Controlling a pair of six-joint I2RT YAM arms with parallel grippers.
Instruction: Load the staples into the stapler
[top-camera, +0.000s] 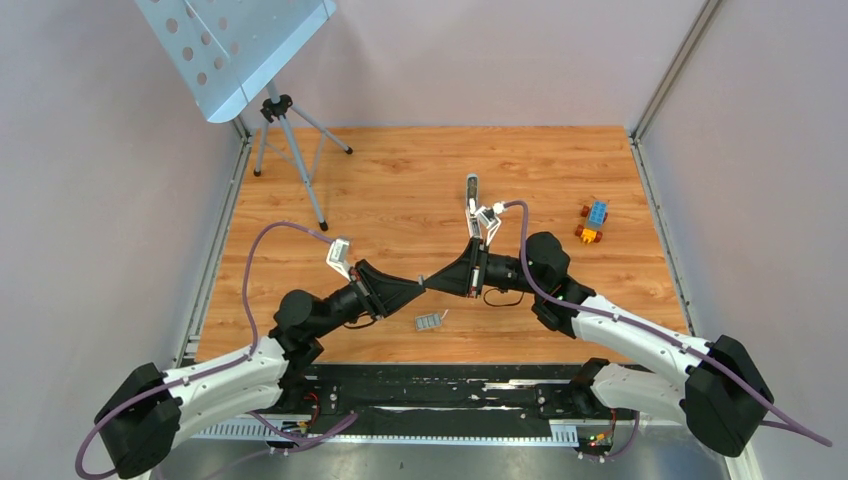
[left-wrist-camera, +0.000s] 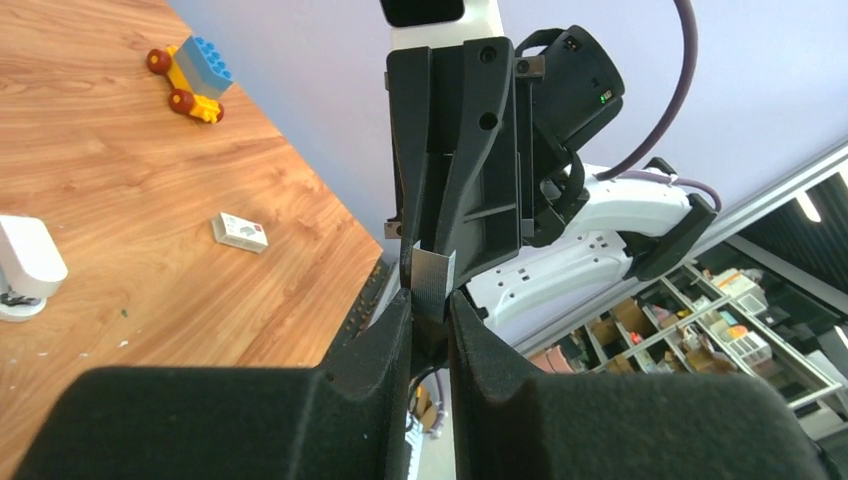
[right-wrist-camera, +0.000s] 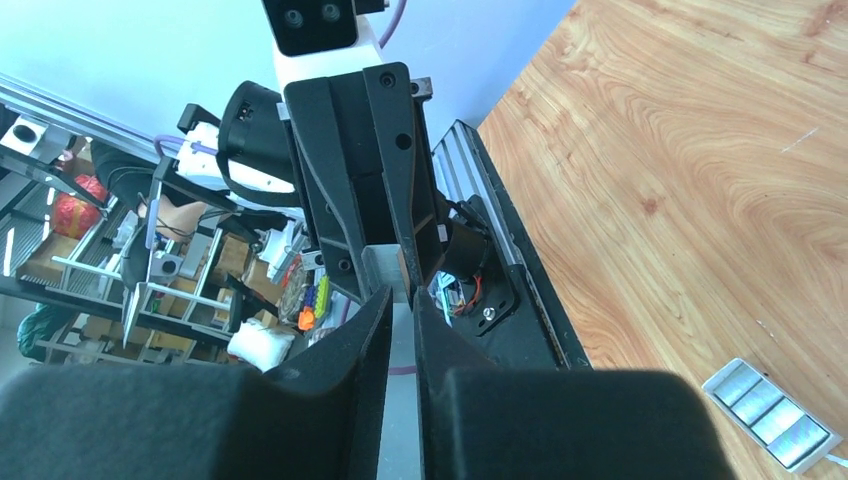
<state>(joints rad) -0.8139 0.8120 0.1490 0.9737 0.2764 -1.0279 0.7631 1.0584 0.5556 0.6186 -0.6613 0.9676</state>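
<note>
Wooden tabletop (top-camera: 400, 180) below; left claw (left-wrist-camera: 430, 298) tight on staples (left-wrist-camera: 433, 278), plain in wrist views only; right claw (right-wrist-camera: 402, 295): grip unclear.

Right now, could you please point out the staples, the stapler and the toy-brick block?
staples (left-wrist-camera: 432, 284), left wrist view, ribbed grey face.
stapler (top-camera: 473, 188), top external view, grey upper part.
toy-brick block (top-camera: 597, 212), top external view, blue brick.

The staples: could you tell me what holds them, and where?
The left gripper pinches the staples by one end; whether the right gripper grips the other end is unclear.
</note>
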